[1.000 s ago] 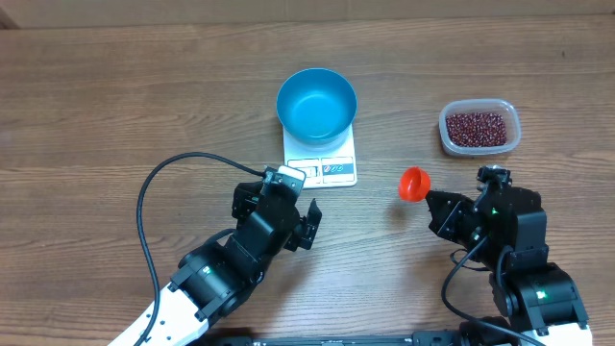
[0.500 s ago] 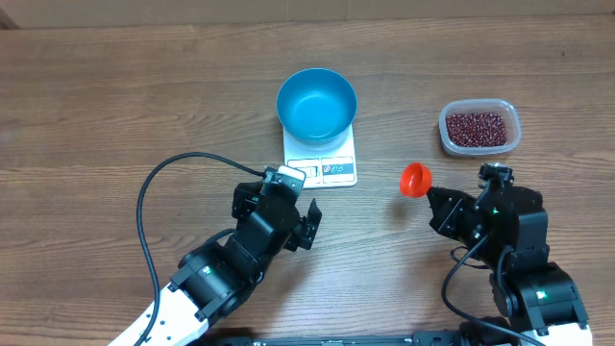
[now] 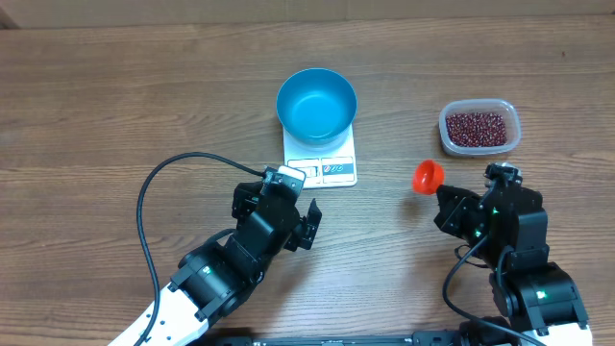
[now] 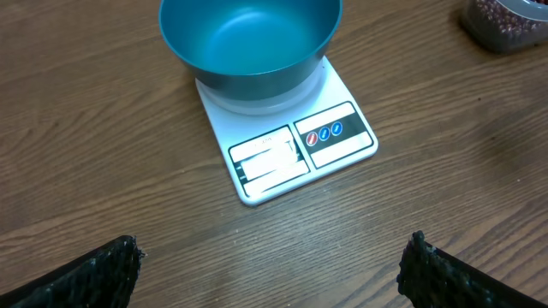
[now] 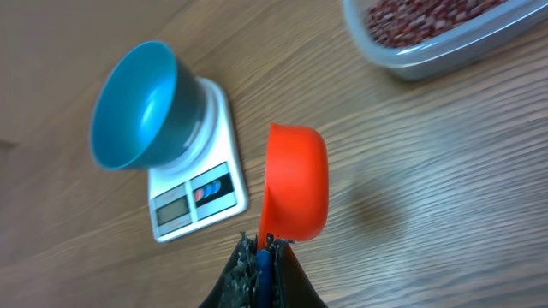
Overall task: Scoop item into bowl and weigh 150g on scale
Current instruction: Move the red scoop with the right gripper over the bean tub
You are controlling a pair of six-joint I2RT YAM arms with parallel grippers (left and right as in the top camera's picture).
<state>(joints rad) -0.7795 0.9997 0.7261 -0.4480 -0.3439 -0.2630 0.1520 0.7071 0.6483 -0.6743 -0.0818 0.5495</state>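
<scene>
The blue bowl [image 3: 316, 103] stands empty on the white scale [image 3: 322, 159], seen too in the left wrist view as bowl [image 4: 248, 38] on scale [image 4: 291, 145]. Dark red-brown beans [image 3: 476, 126] fill a clear tub [image 3: 479, 128] at the right. My right gripper [image 3: 442, 197] is shut on the blue handle of an orange-red scoop [image 3: 428, 177], held above the table between scale and tub; in the right wrist view the empty scoop [image 5: 295, 181] sticks out from the gripper [image 5: 264, 244]. My left gripper [image 3: 307, 223] stands open near the scale's front, fingertips [image 4: 124, 257] wide apart over bare wood.
A black cable [image 3: 154, 192] loops over the table left of the left arm. The tub [image 5: 445, 30] lies at the top right of the right wrist view, the bowl [image 5: 137, 107] and scale [image 5: 193, 192] at its left.
My right gripper has carried the scoop to the right and slightly up the picture, toward the tub of beans. The left arm has not moved.
</scene>
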